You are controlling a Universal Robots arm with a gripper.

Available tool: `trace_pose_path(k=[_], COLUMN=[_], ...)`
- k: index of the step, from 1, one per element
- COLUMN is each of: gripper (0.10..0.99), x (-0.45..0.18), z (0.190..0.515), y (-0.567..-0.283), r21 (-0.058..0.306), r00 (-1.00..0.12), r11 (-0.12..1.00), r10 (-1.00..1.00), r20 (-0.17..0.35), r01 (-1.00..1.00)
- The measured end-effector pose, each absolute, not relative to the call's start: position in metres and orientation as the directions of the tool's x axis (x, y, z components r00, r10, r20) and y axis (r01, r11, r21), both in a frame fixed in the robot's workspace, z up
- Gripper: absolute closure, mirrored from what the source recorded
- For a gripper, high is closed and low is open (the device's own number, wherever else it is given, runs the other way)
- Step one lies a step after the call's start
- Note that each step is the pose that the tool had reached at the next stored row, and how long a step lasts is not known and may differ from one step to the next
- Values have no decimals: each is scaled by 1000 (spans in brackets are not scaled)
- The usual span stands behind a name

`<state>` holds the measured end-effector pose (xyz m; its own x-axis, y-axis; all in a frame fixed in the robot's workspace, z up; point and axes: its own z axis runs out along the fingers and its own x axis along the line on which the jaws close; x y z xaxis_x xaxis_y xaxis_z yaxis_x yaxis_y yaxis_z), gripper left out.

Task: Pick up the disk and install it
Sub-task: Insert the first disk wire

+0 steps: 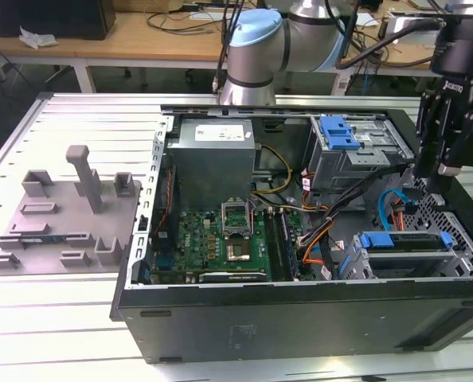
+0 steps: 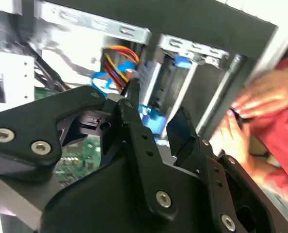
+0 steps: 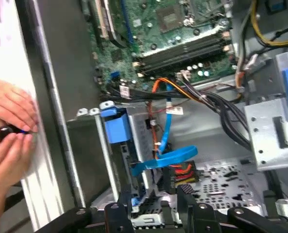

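The disk (image 1: 404, 241) sits inside the grey drive cage (image 1: 467, 267) at the near corner of the open computer case, on the exterior view's right. Its bright blue carrier bracket shows along the top; the silver face is hidden. In the first wrist view the bracket's blue end (image 3: 116, 130) pokes out of the cage. My gripper (image 1: 437, 177) hangs above and just behind that cage, clear of the disk. Its fingers (image 3: 187, 204) stand apart, open, with nothing between them. In the second wrist view the gripper (image 2: 158, 131) looks down at the cage.
A person's hands (image 3: 8, 126) hold a small dark thing just outside the case wall (image 3: 52, 121); the hands (image 2: 250, 116) are well away from my gripper. A blue latch (image 1: 338, 131) tops the far drive cage. Loose cables (image 1: 392, 203), the motherboard (image 1: 220, 239) and a grey fixture plate (image 1: 61, 215) lie toward the exterior view's left.
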<state>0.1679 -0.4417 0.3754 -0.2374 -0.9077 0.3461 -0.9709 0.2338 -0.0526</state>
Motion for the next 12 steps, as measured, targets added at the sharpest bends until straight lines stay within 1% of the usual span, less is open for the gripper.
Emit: trace_pose_path(k=[1, 2, 6, 12], gripper=[584, 584, 584, 584], x=[168, 168, 168, 168], z=[375, 375, 373, 365], y=[-439, -437, -428, -424], r21=[-50, -51, -52, -52], r00=[-234, -234, -231, -227], r11=[232, 231, 229, 225], r10=[-901, -899, -899, -900], r20=[366, 371, 373, 373], r01=[-971, -972, -972, -973])
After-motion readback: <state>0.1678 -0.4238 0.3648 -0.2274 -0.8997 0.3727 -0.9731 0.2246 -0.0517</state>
